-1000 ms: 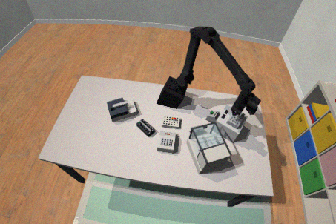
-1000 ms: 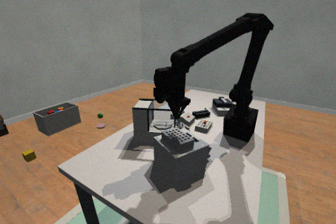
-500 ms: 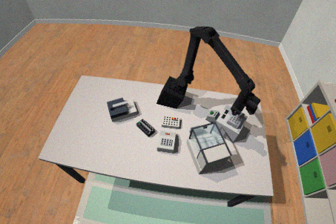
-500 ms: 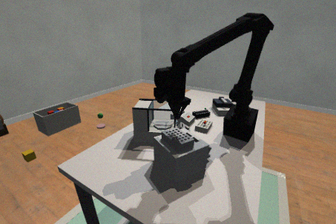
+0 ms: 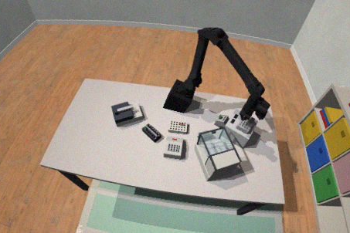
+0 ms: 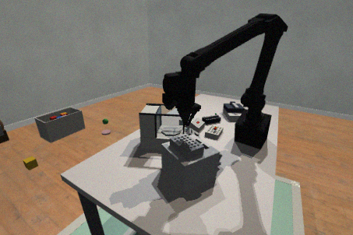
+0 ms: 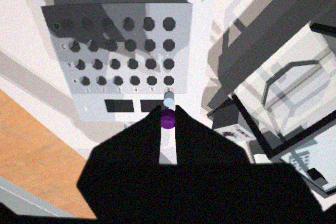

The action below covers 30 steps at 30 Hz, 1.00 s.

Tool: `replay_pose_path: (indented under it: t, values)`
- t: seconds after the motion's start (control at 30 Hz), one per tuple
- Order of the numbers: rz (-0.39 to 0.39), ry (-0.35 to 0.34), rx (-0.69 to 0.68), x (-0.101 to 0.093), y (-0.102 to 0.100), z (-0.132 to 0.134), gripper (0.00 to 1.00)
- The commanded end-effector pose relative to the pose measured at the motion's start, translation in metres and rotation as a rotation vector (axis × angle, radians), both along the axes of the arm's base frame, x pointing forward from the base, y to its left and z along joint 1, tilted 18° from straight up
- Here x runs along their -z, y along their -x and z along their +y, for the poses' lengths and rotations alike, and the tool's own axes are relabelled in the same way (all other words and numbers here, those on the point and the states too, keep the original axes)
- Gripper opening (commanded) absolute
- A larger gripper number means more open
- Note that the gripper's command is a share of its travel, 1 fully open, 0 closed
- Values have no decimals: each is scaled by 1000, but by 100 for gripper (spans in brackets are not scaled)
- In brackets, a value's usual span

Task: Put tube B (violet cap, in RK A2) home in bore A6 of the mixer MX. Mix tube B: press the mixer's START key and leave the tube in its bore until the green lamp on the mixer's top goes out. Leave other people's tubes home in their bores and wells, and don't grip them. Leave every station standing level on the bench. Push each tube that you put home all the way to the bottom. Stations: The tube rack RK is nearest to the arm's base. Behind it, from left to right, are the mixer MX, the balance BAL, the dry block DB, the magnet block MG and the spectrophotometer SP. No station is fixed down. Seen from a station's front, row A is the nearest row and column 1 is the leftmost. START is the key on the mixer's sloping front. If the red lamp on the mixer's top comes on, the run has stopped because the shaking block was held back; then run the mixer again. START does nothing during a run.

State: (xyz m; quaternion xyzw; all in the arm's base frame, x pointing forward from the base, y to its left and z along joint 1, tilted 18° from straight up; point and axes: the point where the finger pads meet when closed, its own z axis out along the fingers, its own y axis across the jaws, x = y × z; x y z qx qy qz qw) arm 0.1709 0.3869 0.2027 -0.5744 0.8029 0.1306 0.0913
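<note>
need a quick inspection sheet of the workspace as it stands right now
surface: grey table on wood floor, carrying six stations; heavy shadows near the arm.
job's things: tube B, violet cap, held between the gripper fingers above the mixer MX, near its front right corner bore; not yet seated. Tube rack RK near the arm's base.
clutter: grey bin of coloured bits, green ball, yellow block, pink disc on the floor.
gripper: gripper shut on tube B, pointing down.
cables: nothing seen.
surroundings: shelf unit with coloured bins, green mat under the table, grey walls.
</note>
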Motion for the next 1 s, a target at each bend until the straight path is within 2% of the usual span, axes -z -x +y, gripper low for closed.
replay_pose_path:
  t: [0.0, 0.23, 0.33, 0.97]
  values:
    - [2, -2, -2, 9, 2, 10, 9]
    - [1, -2, -4, 15, 2, 13, 9]
    - [-5, -15, -2, 9, -1, 17, 9]
    - [-15, -34, -4, -1, -3, 24, 9]
